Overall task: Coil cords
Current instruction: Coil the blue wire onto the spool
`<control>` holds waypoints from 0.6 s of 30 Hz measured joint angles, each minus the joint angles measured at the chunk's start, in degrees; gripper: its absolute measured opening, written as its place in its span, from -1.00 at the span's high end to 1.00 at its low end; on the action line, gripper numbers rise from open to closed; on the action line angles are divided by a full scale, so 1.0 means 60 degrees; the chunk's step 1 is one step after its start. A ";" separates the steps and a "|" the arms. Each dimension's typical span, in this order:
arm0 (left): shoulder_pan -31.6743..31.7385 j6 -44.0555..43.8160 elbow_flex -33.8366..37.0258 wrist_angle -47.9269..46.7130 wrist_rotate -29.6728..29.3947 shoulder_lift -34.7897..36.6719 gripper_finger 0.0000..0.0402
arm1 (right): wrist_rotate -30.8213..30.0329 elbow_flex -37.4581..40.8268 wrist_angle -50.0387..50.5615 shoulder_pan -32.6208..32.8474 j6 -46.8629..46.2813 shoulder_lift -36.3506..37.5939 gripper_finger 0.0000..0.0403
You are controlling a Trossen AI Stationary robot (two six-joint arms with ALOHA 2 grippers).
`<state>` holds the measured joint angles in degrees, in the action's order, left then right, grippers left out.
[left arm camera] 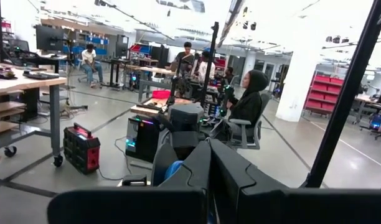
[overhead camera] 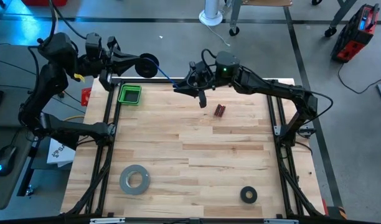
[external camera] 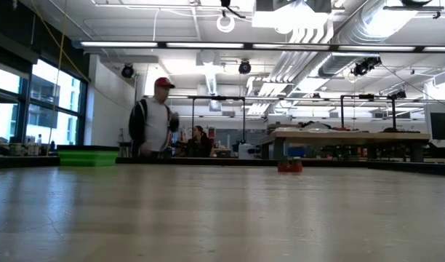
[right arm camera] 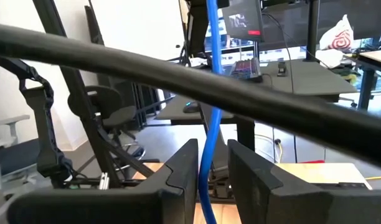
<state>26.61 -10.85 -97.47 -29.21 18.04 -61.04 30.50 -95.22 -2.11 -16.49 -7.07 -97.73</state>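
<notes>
One blue cord spans both grippers.

Far edge: taut thin blue cord bars the gap between arms.
Middle: bare wooden worktop, open passage.

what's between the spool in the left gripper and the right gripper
In the high view only the blue cord spans that gap, running from the black spool in the left gripper to the right gripper, past the table's far edge.
</notes>
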 joint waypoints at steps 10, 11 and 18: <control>0.0000 -0.0005 0.0000 -0.0006 -0.0029 0.0219 1.00 | 0.0004 0.0004 0.0038 0.0000 0.0328 0.0172 0.61; 0.0000 -0.0031 0.0000 -0.0006 -0.0029 0.0219 1.00 | 0.0004 0.0004 0.0042 0.0000 0.0331 0.0182 0.61; 0.0000 -0.0153 0.0000 -0.0007 -0.0106 0.0215 1.00 | 0.0004 0.0004 0.0300 0.0000 0.0364 0.0182 0.61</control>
<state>26.61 -11.77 -97.47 -29.26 17.41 -59.75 30.52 -95.20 -0.31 -16.49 -4.89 -96.64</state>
